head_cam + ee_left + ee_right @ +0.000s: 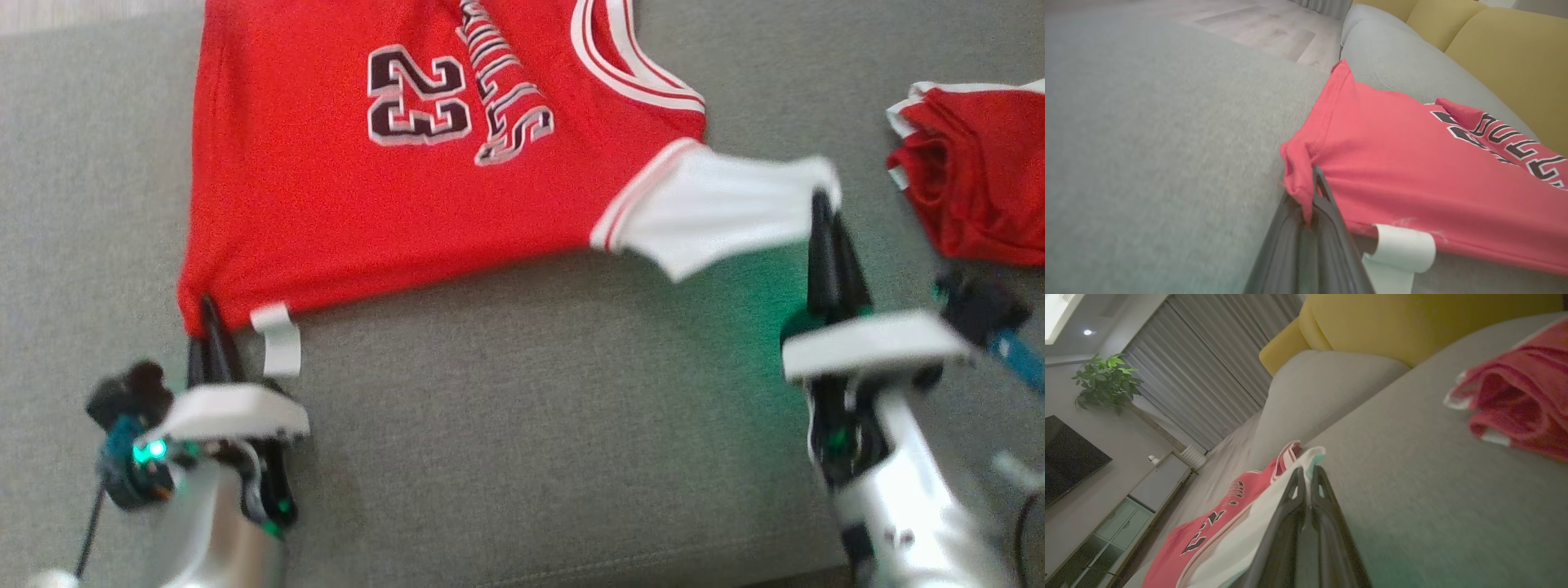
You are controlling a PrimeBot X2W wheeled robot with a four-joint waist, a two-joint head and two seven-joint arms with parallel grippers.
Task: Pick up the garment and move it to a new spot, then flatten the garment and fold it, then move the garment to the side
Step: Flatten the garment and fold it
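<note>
The red jersey (392,188) lies spread across the upper left and middle of the head view, on a grey sofa (531,425), print side up, with its neckline toward the top right.

The left end effector (208,314), at the lower left, has its fingers pressed together on the jersey's bottom corner. In the left wrist view the red cloth bunches into a small fold between them. A white tag (277,339) hangs from the hem just beside that grip.

The right end effector (819,204), at the right of the frame, is pinched closed on the outer end of the white sleeve (718,212), which stretches taut toward it.

A second red garment (971,188) sits crumpled at the far right, apart from the jersey.

The jersey looks light, thin and limp. It has no stiffness of its own, so it will likely sag and wrinkle wherever it is not held or pulled tight. The knit probably slides easily on the sofa fabric.

Seamed edges and corners seem the best holds, such as the hem corner and sleeve cuff, where the doubled cloth gives narrow fingers more to bite. A pinch this close to the sleeve edge could slip free under a hard pull.
</note>
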